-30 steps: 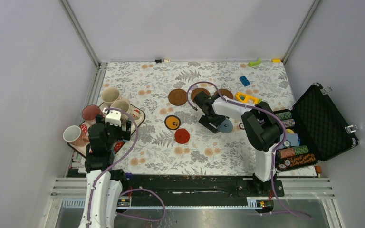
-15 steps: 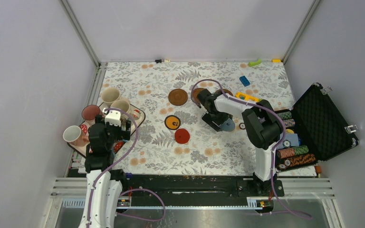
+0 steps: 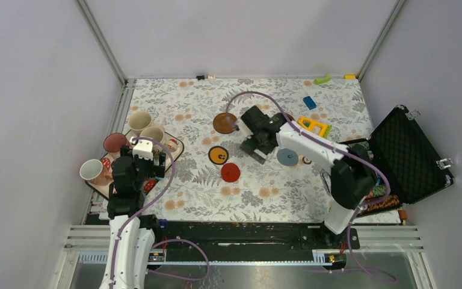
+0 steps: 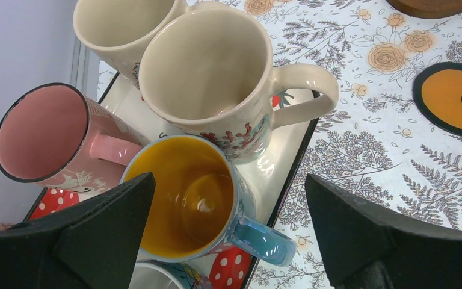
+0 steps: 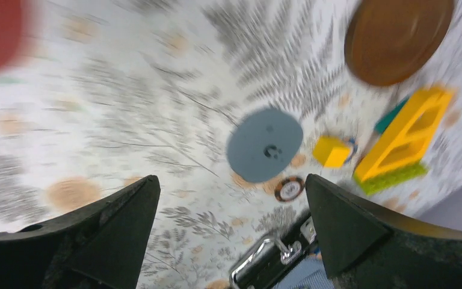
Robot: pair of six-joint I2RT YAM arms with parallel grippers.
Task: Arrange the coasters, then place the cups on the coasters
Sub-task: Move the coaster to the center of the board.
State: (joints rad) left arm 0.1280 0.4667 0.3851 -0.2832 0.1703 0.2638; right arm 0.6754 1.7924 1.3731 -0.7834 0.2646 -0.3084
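- Since a second ago the right arm has swung its elbow out toward the open black case point(image 3: 409, 150). Its right hand point(image 5: 230, 191) has come off the thin grey-blue round coaster point(image 3: 287, 157), which now lies bare on the floral table point(image 3: 180, 102), just beside a small striped chip point(image 3: 306, 160).
- That arm reaches from its base up and left across the table, with the hand hovering between the dark brown round coaster point(image 3: 224, 123) and the grey-blue one.
- Its fingers stand wide apart, empty and touching nothing. The wrist view is blurred.
- Over on the left, the left arm has not shifted. It is folded up above the cream tray point(image 4: 274, 159).
- The left hand point(image 4: 228, 180) is spread wide and holds nothing. The blue ceramic mug with yellow inside point(image 4: 180, 198) sits below it, with a cream mug point(image 4: 207, 66) and a pink mug point(image 4: 42, 132) alongside.
- The orange black-rimmed coaster point(image 3: 218, 155) and the red round coaster point(image 3: 230, 172) lie near each other, left of the grey-blue one.
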